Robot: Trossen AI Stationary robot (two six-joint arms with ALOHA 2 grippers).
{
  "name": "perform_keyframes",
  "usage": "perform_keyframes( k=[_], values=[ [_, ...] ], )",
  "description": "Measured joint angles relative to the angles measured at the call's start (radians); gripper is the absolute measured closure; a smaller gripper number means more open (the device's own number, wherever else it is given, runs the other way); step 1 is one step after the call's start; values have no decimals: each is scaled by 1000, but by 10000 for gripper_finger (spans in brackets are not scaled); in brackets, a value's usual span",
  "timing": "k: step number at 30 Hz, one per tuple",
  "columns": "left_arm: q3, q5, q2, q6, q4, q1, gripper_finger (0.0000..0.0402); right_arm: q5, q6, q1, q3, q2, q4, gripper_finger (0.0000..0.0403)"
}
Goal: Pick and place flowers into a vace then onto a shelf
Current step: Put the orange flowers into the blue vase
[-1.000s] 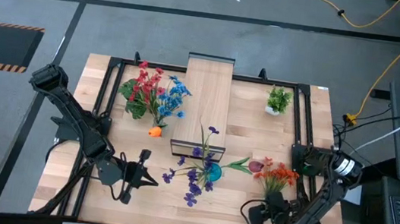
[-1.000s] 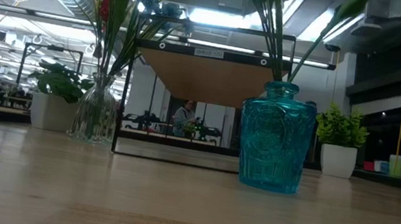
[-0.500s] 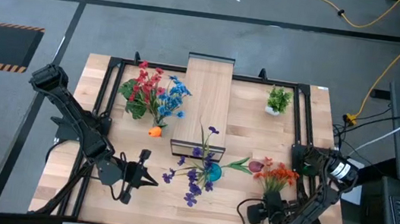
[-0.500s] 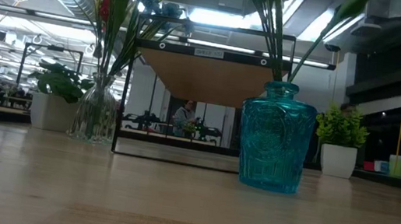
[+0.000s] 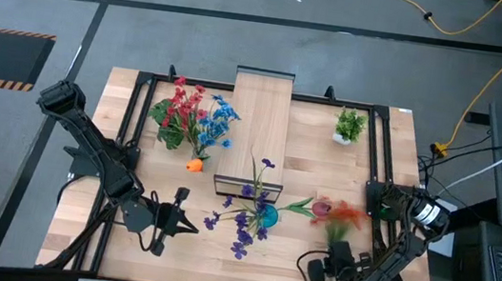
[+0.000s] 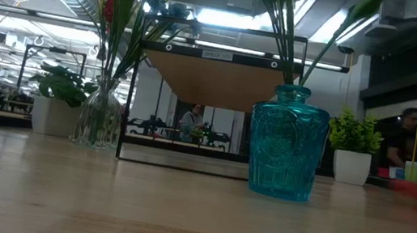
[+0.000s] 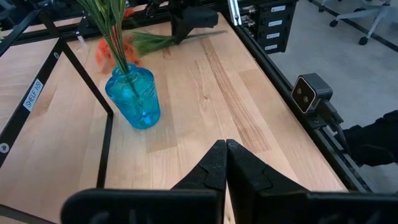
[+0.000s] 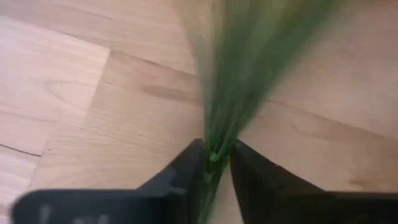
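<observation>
My orange flowers lie blurred on the desk with green stems pinched between my right tool, purple flowers stand in a blue vase, red and blue flowers in a clear vase beside the light-wood shelf.

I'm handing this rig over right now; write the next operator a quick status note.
Right gripper: shut on the orange flowers' green stems, low over the table's near right.
Left gripper: shut, empty, waiting near left.
Done: purple flowers in the blue vase; red and blue flowers in the clear vase.
Left: orange flowers into a vase, then vases onto the shelf.
</observation>
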State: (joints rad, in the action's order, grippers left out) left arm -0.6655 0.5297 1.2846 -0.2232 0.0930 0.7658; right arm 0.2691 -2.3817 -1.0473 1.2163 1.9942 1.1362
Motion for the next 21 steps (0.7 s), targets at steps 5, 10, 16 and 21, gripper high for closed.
perform_keyframes(
  k=[5, 10, 16, 21],
  values=[
    [0, 0, 0, 0, 0, 0, 396, 19, 4, 0, 0, 0, 3, 384],
    [0, 0, 0, 0, 0, 0, 400, 43, 5, 0, 0, -4, 21, 388],
    [0, 0, 0, -2, 0, 0, 395, 52, 8, -34, 0, -40, 30, 397],
    [0, 0, 0, -2, 0, 0, 395, 53, 9, -65, 5, -63, 32, 396]
  ],
)
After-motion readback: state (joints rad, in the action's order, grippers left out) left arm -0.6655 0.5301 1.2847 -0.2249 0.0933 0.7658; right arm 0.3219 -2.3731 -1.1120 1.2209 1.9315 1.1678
